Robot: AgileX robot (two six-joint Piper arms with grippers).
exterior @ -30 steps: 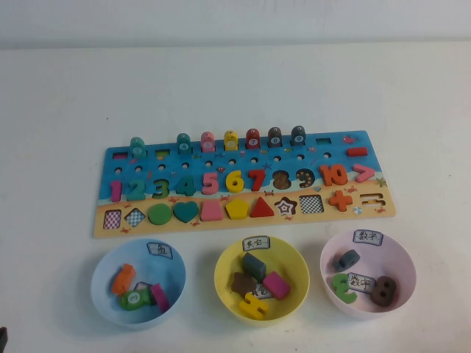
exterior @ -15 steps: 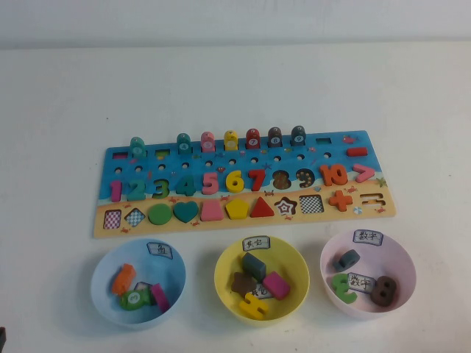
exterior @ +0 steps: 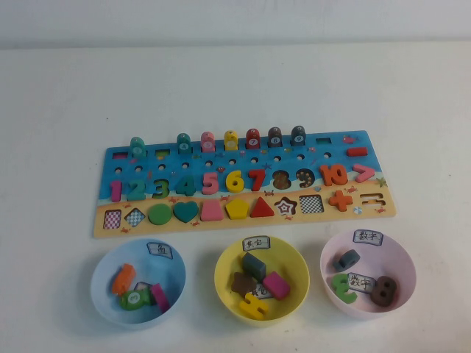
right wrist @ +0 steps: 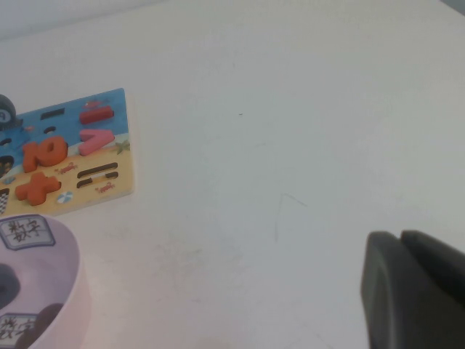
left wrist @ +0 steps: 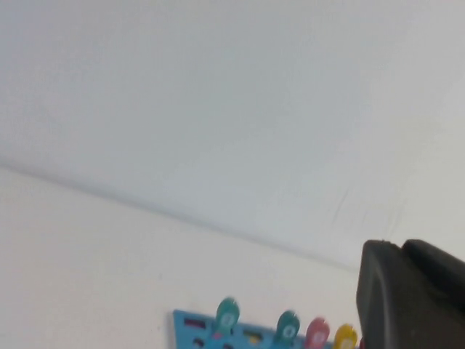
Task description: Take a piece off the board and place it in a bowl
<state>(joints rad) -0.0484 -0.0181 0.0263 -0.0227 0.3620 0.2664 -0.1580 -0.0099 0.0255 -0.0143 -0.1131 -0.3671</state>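
The left gripper is moving upward off the board, its fingers closed on nothing. The piece is seated at the board's left end. It is judged light, stiff and smooth, best pinched across its slim sides. The bowl sits far right. The right gripper hangs above bare table; its fingers are closed on nothing.

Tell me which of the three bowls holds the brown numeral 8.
The pink bowl, at the right end of the row. The brown 8 lies inside it; the yellow bowl and the blue bowl hold no such numeral.
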